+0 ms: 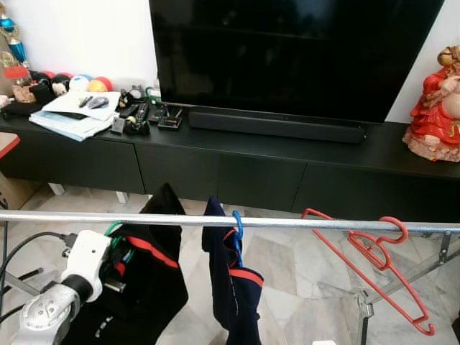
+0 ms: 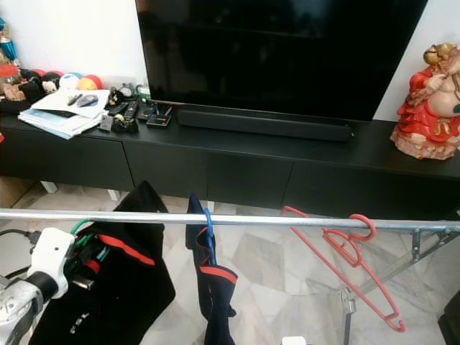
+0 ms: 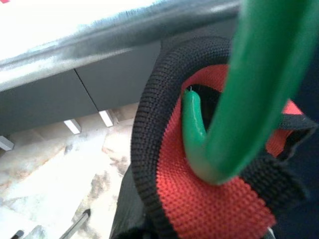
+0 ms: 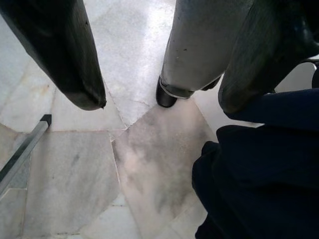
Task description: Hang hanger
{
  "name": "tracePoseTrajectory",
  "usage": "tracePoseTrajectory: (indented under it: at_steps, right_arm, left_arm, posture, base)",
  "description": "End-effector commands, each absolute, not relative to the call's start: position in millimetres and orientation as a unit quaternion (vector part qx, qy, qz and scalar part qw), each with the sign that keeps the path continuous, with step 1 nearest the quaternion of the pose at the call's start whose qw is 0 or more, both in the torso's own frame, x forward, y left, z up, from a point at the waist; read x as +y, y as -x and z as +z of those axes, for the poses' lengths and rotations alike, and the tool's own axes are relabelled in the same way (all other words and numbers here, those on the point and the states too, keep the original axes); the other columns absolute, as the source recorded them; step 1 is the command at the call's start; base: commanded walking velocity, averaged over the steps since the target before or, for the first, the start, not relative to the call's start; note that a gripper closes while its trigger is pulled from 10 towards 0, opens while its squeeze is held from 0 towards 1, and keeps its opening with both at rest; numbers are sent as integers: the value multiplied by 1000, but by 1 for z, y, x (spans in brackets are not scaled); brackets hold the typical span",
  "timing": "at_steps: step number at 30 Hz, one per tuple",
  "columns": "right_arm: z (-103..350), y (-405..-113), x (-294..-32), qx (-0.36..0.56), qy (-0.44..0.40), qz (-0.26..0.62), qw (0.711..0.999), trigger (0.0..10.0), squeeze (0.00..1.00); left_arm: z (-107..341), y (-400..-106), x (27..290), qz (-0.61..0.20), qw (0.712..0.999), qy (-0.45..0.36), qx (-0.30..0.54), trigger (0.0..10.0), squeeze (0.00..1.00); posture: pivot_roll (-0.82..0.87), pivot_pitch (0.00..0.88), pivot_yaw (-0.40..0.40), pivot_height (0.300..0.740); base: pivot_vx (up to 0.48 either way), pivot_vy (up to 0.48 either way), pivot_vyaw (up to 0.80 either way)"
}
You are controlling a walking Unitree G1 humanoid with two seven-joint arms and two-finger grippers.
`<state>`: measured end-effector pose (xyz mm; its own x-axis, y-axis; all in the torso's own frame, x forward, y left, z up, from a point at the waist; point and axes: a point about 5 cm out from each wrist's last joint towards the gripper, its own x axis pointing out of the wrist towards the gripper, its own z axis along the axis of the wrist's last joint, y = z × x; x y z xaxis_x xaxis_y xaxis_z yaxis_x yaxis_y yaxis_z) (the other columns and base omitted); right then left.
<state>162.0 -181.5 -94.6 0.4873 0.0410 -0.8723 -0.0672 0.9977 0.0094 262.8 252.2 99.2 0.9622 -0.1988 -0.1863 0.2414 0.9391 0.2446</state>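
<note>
Silver and white, the left arm (image 1: 68,284) reaches up from the near left toward the metal rail (image 1: 287,224) of a drying rack. Its left gripper (image 1: 121,253) sits against a black garment (image 1: 147,273) with red trim, beside a green hanger (image 3: 234,99) whose hook shows close in the left wrist view, just under the rail — whether its fingers are pinching anything I cannot tell. The right gripper (image 4: 159,74) hangs low over the marble floor (image 4: 75,164), its fingers (image 4: 65,55) spread apart, with dark cloth beside it. Along the rail hang a navy garment (image 1: 230,287) on a blue hanger (image 1: 237,226) and, to the right, an empty red hanger (image 1: 374,259). Beyond stands a black bench (image 1: 287,165) carrying a television (image 1: 287,50), a soundbar (image 1: 277,126), papers (image 1: 75,111) and a red figurine (image 1: 437,108).
</note>
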Motion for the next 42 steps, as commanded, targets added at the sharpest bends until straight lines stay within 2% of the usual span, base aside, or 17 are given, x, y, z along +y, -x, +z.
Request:
tracePoseTrajectory:
  at_steps: [1,12,28,29,30,42]
  right_arm:
    - [-94,-163,-182,504,13,29,863,10000,0]
    - [-94,-163,-182,506,16,33,862,10000,0]
    - [-94,-163,-183,506,19,31,862,10000,0]
    - [-94,-163,-183,506,19,31,862,10000,0]
    - [-94,-163,-182,506,19,31,862,10000,0]
    - [-94,-163,-182,505,18,28,863,10000,0]
  left_arm:
    - [103,-270,253,-106,981,-140,77,10000,0]
    - [109,-288,255,-63,985,-137,82,10000,0]
    - [93,-280,257,-15,983,-119,136,10000,0]
    - [93,-279,255,-13,985,-112,132,10000,788]
    - [94,-278,253,-9,988,-96,124,10000,1000]
    - [106,-261,239,-34,996,-51,67,10000,1000]
  posture:
    - [60,44,-47,721]
    - [56,57,-54,721]
    - [56,63,-54,721]
    - [57,63,-54,721]
    - [56,63,-53,721]
    - [58,62,-44,721]
  base:
    - [0,0,0]
    - [0,0,0]
    - [0,0,0]
    - [0,0,0]
    - [0,0,0]
    - [0,0,0]
